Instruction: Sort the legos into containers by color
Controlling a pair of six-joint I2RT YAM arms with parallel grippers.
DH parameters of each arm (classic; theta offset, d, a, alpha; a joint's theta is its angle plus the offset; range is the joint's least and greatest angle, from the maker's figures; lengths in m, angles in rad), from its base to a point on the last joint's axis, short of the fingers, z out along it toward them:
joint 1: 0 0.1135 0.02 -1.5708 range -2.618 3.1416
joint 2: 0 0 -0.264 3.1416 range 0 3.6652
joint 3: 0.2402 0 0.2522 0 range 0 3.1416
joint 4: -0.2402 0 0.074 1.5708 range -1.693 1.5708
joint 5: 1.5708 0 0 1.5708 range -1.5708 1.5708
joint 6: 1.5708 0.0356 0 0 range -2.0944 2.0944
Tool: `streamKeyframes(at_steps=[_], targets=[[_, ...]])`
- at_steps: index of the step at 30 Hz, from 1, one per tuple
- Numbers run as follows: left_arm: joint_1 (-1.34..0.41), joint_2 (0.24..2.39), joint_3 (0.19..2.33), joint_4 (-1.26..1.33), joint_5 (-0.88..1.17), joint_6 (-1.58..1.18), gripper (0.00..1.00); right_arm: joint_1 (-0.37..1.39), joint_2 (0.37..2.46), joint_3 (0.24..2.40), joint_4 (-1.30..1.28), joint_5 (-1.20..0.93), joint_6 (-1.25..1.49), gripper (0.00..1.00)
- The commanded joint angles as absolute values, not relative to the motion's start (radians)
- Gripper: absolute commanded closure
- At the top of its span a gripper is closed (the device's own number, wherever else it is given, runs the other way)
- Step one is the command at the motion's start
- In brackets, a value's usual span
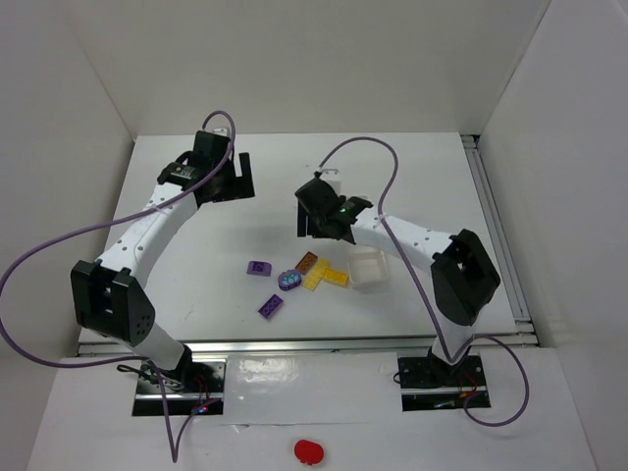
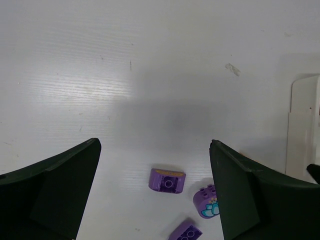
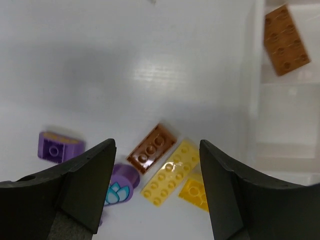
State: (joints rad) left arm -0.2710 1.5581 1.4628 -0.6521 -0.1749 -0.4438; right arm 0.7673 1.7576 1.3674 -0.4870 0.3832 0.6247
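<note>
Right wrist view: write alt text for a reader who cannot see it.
The right hand, open and empty, hangs over a white table above a brown brick, a long yellow brick and a small yellow brick. A purple brick and a rounded purple piece lie to the left; a second brown brick sits in the white tray at upper right.

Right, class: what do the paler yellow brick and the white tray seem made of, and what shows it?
The paler yellow brick is probably hard moulded plastic, glossy: light glints on its studs. The white tray is likely thin plastic, smooth, slightly translucent at its low walls.
</note>
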Motion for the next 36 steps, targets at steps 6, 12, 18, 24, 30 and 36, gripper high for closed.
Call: streamKeyframes(at_steps=[6,12,18,24,30,36], targets=[[-0.272,1.525,1.494,-0.64,-0.206,-0.423,0.0,0.827,1.83,1.348,-0.569,0.241,0.592,0.26],[-0.272,1.534,1.485,-0.64,-0.18,-0.442,0.0,0.827,1.896,1.368,-0.58,0.177,0.56,0.41],[-0.272,1.543,1.476,-0.64,-0.169,-0.442,0.0,0.827,1.942,1.391,-0.589,0.158,0.551,0.43],[-0.272,1.543,1.476,-0.64,-0.169,-0.442,0.0,0.827,1.965,1.411,-0.58,0.158,0.542,0.44],[-0.272,1.543,1.476,-0.64,-0.169,-0.442,0.0,0.827,1.985,1.44,-0.589,0.178,0.541,0.46],[-0.272,1.543,1.476,-0.64,-0.169,-0.442,0.0,0.827,2.008,1.486,-0.603,0.222,0.541,0.44]])
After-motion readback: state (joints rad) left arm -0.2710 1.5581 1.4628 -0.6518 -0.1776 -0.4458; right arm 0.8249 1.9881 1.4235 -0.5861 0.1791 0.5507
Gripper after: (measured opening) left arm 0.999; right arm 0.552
